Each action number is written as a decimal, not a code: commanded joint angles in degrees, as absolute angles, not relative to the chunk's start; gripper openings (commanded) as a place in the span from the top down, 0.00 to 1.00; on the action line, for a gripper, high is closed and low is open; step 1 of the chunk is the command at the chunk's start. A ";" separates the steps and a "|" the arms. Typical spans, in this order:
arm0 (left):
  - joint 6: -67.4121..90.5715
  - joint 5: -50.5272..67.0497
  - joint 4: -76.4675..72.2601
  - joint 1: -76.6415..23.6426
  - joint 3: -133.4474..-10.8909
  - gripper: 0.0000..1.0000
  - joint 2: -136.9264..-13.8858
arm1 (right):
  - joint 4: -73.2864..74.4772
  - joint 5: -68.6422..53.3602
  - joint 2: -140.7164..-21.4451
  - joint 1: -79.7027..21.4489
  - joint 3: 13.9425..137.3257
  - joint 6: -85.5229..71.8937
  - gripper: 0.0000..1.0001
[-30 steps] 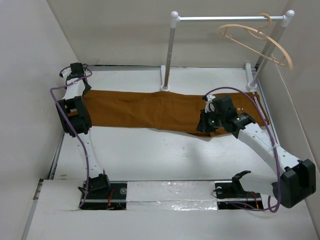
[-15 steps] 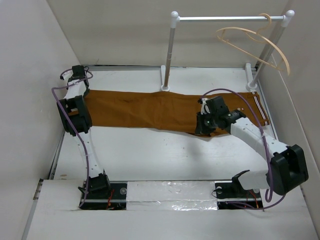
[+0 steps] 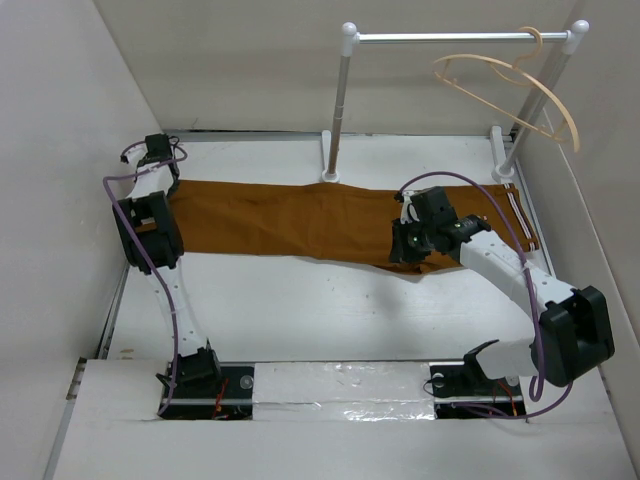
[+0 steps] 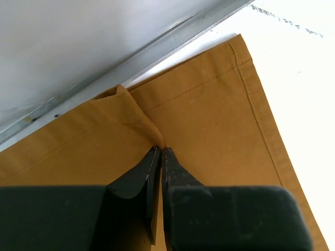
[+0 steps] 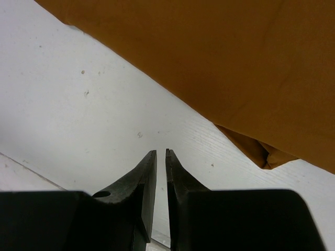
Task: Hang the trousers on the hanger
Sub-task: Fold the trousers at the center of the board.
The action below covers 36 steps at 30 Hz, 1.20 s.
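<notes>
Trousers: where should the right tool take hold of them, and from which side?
Probably the loose flap jutting from the near edge of the trousers. The cloth lies flat on the table, so only that folded edge seems to offer a lip. Open the right tool, which is shut over bare table, and bring it in low from the near side.

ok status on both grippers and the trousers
Left gripper shut on trousers, pinching a fold. Right gripper shut, empty, over table. Hanger on rail. Nothing blocking.
</notes>
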<state>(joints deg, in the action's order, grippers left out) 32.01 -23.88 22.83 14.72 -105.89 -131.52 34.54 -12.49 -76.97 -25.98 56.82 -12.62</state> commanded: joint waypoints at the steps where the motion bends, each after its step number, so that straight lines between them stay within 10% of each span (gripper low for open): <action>1: 32.96 -24.26 20.40 14.41 -103.45 1.00 -121.65 | 34.10 -12.39 -77.25 -26.10 58.27 -11.60 0.81; 25: 32.96 -22.59 23.21 13.89 -118.22 0.99 -131.04 | 33.66 -9.85 -79.63 -23.38 61.96 -12.57 0.81; 33: 30.94 -18.28 21.45 12.75 -119.97 0.33 -133.07 | 34.28 -10.72 -82.26 -23.91 65.04 -12.66 0.81; 36: 29.80 -19.33 20.31 11.69 -117.62 0.30 -129.66 | 34.01 -11.34 -82.79 -25.04 65.13 -12.39 0.81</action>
<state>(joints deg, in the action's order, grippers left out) 31.68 -18.79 22.22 13.04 -117.14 -135.79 34.46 -10.94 -82.35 -23.94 62.89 -12.64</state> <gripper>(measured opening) 0.699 0.188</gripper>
